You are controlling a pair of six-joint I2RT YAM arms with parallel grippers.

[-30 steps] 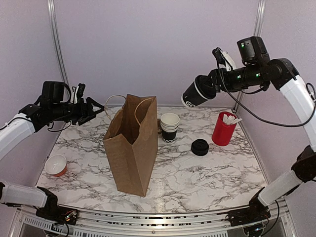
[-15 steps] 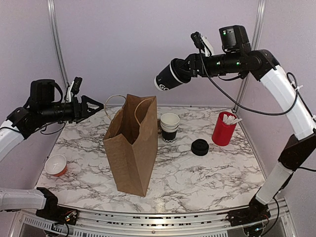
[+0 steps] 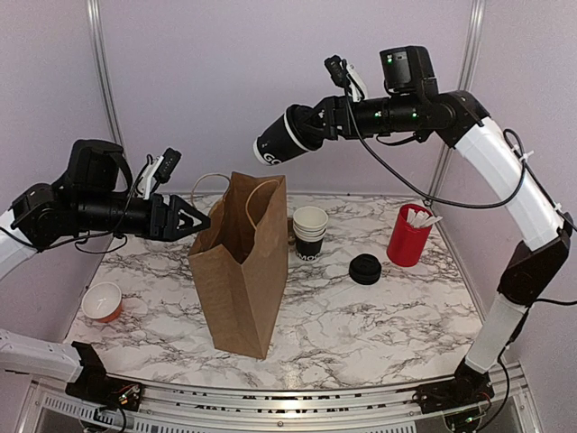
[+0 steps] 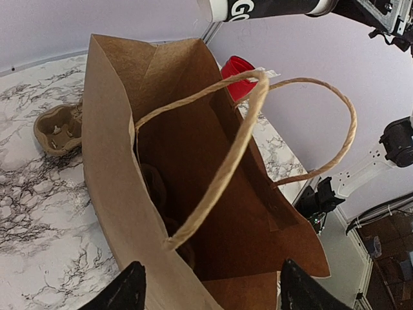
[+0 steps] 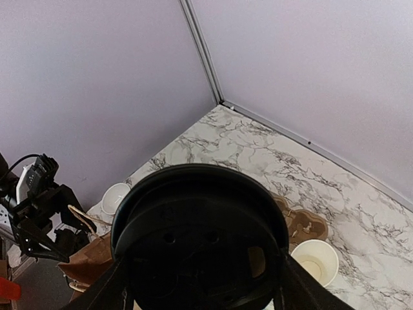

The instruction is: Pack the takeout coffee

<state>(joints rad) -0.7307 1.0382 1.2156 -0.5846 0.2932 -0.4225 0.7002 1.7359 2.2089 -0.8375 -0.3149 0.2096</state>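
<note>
Pinches the takeout coffee point(image 3: 279, 144) in the right pincer point(image 3: 311, 126), tipped on its side high in the air, up above the upright brown paper bag point(image 3: 242, 271), smooth round black lid facing the wrist. Holds the left pincer point(image 3: 196, 219) spread just beside the bag's creased rim and twisted-paper handles point(image 4: 258, 123). Stands the bag on a glossy white desk point(image 3: 379, 316) veined grey like marble, closed in by plain lilac walls point(image 3: 270, 63).

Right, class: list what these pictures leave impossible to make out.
Top view: takeout coffee lettering beyond "GO" curves out of sight.
Left wrist view: dark shape deep inside the paper bag, lost in shadow.
Right wrist view: the lid hides the coffee's own sides.
</note>
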